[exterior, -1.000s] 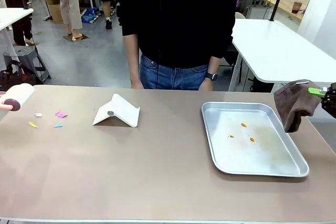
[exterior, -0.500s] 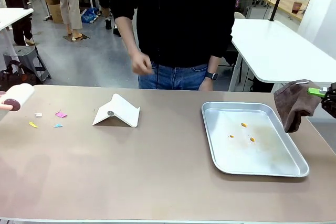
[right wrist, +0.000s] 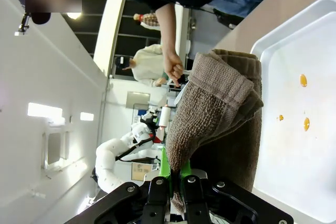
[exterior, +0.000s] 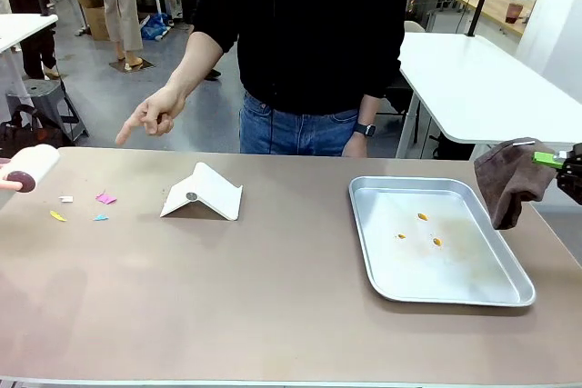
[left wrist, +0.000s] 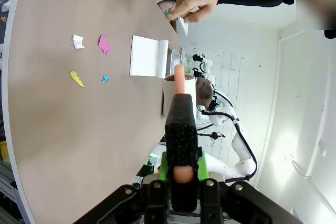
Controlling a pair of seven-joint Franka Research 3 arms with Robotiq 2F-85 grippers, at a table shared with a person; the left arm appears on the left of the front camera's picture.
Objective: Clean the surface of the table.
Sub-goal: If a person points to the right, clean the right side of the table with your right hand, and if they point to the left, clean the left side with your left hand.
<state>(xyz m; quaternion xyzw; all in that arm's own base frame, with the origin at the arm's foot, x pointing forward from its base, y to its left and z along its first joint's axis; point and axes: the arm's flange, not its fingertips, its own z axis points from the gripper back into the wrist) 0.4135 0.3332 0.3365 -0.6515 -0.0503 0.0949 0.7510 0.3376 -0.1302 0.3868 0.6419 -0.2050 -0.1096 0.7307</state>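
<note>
**Smooth, stiff desk; the tools are what get held**

The desk (exterior: 273, 315) spans the whole front view, a flat matte tan-brown top with a thin pale edge. It looks rigid, heavy and fixed. It is a surface to be wiped and rolled over, not something to grasp. The smooth finish should let a cloth glide easily, but light scraps may skid ahead of a tool rather than lift.

The left jaws are closed on the black padded handle of a lint roller (exterior: 32, 167), which hangs over the desk's left end. The hold is well back on the handle, leaving the white drum free to turn. Near it lie small paper scraps: pink (exterior: 105, 198), white (exterior: 65, 198), yellow (exterior: 57, 216) and blue (exterior: 100, 218). They look very light and flat, so a sticky drum pressed straight down should suit them better than a sweep.

The right jaws are clamped on a bunched fold of a brown cloth (exterior: 509, 179), held just off the right edge beside a silver tray (exterior: 364, 224). The cloth is soft and droops below the grip, so it needs pressing flat to wipe. Small orange bits (exterior: 422, 217) lie in the tray.

A folded white card (exterior: 205, 193) stands on the desk between the scraps and the tray. The person's hand (exterior: 155, 115) points down toward the left part of the desk.
</note>
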